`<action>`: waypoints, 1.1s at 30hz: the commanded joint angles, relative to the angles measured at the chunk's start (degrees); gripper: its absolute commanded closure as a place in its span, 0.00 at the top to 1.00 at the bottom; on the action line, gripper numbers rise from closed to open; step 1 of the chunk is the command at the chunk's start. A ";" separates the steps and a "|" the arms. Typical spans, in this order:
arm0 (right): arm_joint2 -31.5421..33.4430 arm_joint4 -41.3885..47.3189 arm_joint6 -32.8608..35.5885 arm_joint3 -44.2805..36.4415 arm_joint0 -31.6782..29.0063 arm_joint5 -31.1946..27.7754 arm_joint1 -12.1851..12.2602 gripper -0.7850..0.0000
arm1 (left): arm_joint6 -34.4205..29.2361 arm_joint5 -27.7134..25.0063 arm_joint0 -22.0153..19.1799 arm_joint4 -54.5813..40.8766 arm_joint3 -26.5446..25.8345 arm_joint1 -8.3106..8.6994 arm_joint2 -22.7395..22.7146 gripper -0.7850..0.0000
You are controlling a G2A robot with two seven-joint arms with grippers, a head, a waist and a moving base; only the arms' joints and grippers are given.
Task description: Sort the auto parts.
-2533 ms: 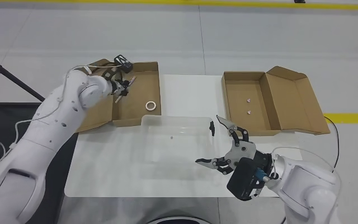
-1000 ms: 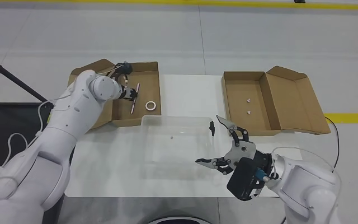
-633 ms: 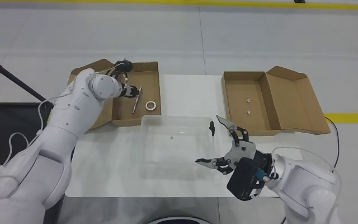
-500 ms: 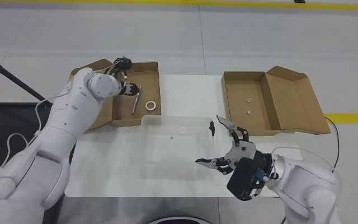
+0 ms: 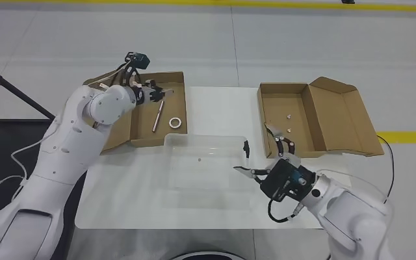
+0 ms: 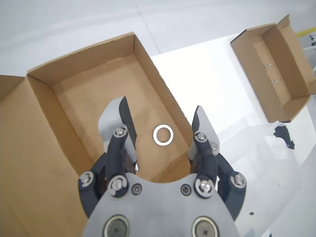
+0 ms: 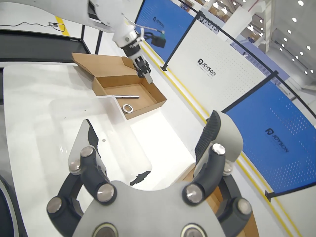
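A left cardboard box [image 5: 170, 97] stands open on the left of the white table [image 5: 221, 107], its flap folded out over the table's left edge. The left gripper [image 5: 156, 92] hovers above the box's far end, fingers spread and empty, clear of the walls. A metal rod [image 5: 158, 119] lies along the middle of the box floor, apart from every wall. A metal ring [image 5: 175, 122] lies flat to its right, just beside the box's right wall and near the front corner.

A clear tray [image 5: 208, 172] takes the table's centre, its far left corner close against that box. Bare tabletop runs between the two boxes beyond the tray. A black part [image 5: 246, 147] sits at the tray's right rim; whether inside or just outside cannot be told.

The right gripper [image 5: 263, 155] hangs between the tray's right end and the near left corner of the right cardboard box [image 5: 296, 104], fingers wide apart and holding nothing, one tip near the black part. Two small parts [image 5: 288, 122] lie on that box's floor, well apart from its walls, its lid open to the right.
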 commanded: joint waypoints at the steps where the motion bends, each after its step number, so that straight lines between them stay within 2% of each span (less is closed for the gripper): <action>1: 0.70 1.37 0.63 0.74 -0.10 1.80 0.04 1.00 | 0.63 1.16 5.64 0.10 -7.58 1.12 -3.95 0.74; 4: 1.84 3.36 0.70 1.71 -0.39 4.96 0.06 1.00 | 2.25 2.56 12.40 0.99 -15.87 2.32 -8.63 0.73; 8: 4.04 5.96 -0.58 3.38 -1.37 9.21 0.09 1.00 | 5.32 4.05 20.00 3.12 -24.12 3.23 -13.05 0.73; 15: 6.55 7.70 -1.47 5.67 -2.59 12.17 0.34 1.00 | 12.50 4.15 30.70 3.25 -31.74 3.77 -18.71 0.72; 18: 6.55 7.70 -1.47 5.67 -2.59 12.17 0.34 1.00 | 14.81 4.58 34.49 3.48 -33.77 3.84 -20.54 0.78; 19: 6.55 7.70 -1.47 5.67 -2.59 12.17 0.34 1.00 | 15.31 4.53 35.59 3.53 -34.22 3.87 -21.18 0.87; 20: 6.55 7.70 -1.47 5.67 -2.59 12.17 0.34 1.00 | 15.63 4.56 36.56 3.35 -34.54 3.89 -21.79 1.00; 23: 6.55 7.70 -1.47 5.67 -2.59 12.17 0.34 1.00 | 15.11 4.53 38.00 2.97 -34.80 3.93 -22.68 1.00; 24: 6.55 7.70 -1.47 5.67 -2.59 12.17 0.34 1.00 | 15.38 4.55 37.78 2.98 -34.81 3.92 -22.58 0.92; 28: 6.55 7.70 -1.47 5.67 -2.59 12.17 0.34 1.00 | 15.09 4.52 38.01 2.96 -34.81 3.94 -22.69 1.00; 33: 6.55 7.70 -1.47 5.67 -2.59 12.17 0.34 1.00 | 15.10 4.52 38.00 2.97 -34.80 3.93 -22.68 1.00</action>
